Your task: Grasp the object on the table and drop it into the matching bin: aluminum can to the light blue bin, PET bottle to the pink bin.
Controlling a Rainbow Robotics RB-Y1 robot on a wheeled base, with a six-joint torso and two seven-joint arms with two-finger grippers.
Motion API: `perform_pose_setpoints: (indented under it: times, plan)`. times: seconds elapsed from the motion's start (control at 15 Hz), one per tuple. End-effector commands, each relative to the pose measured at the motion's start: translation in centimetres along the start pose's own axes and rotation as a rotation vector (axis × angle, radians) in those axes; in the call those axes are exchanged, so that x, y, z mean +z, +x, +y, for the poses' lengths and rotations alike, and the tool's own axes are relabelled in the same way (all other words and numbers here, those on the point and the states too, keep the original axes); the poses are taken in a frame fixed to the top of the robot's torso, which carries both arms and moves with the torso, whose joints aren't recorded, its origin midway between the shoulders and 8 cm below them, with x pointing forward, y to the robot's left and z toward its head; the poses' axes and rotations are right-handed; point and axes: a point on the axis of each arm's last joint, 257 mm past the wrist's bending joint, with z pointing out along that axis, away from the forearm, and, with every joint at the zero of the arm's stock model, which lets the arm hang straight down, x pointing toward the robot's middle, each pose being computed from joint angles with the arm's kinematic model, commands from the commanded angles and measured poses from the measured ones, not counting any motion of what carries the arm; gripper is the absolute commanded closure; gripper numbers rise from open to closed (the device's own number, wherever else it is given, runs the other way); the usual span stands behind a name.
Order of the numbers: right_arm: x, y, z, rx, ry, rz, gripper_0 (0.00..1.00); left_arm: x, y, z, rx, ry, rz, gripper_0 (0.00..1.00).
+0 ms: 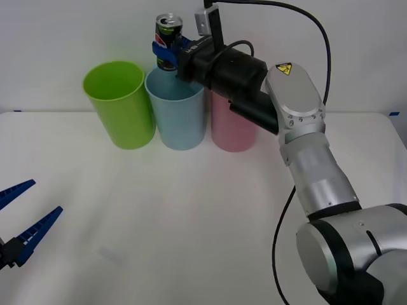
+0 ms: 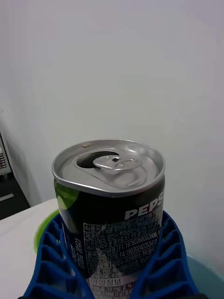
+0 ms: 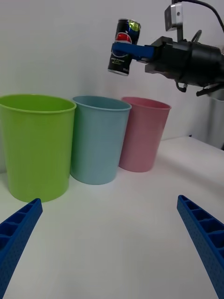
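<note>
Holding the small dark aluminum can (image 1: 169,35) with green and white print and a shiny silver top, your right end effector (image 1: 166,53) clamps its blue ribbed fingers (image 2: 46,261) on the can's lower body. In the front view the can hangs at about twelve o'clock, above the rim of the tall round light blue plastic bin (image 1: 177,117), toward its left side. The can looks clear of the rim and a little tilted in the left wrist view.

Risk, as a judgement: the can appears to sit over the left part of the opening rather than its centre. Released here, it could strike the rim and bounce out, or tip toward the lime green plastic bin (image 1: 119,105) standing just beside the blue one at about eleven o'clock. The can's top is open, so any leftover liquid could spill as it falls; whether any remains cannot be told.

Surroundings: the tall round pink plastic bin (image 1: 230,130) stands just beside the blue bin on its other side, partly hidden behind your right arm (image 1: 311,171). All three bins rest in a row on the wide white tabletop (image 1: 191,216). Your left end effector (image 1: 22,216) waits at about eight o'clock, fingers spread wide, well apart from the bins. Nothing stands between the can and the blue opening.
</note>
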Motion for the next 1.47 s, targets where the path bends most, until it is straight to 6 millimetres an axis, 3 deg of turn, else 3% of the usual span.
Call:
perform_pose_setpoints:
  times: [0.07,0.8,0.87,0.93,1.0,1.47]
  plan:
    - [0.7,0.1,-2.3,-0.018,0.07,0.024,1.0,0.0,0.0,0.0,0.0,0.0,0.0,0.0]
    - [1.2,0.5,-3.0,-0.034,0.094,0.037,0.99,0.0,0.0,0.0,0.0,0.0,0.0,0.0]
    - [1.2,0.4,-3.0,-0.042,0.094,0.037,0.83,0.0,0.0,0.0,0.0,0.0,0.0,0.0]
    - [1.2,0.4,-3.1,-0.048,0.099,0.035,0.09,0.0,0.0,0.0,0.0,0.0,0.0,0.0]
    - [1.2,0.4,-3.3,-0.054,0.104,0.035,0.0,0.0,0.0,0.0,0.0,0.0,0.0,0.0]
    - [1.2,0.3,-3.2,-0.07,0.102,0.033,0.0,0.0,0.0,0.0,0.0,0.0,0.0,0.0]
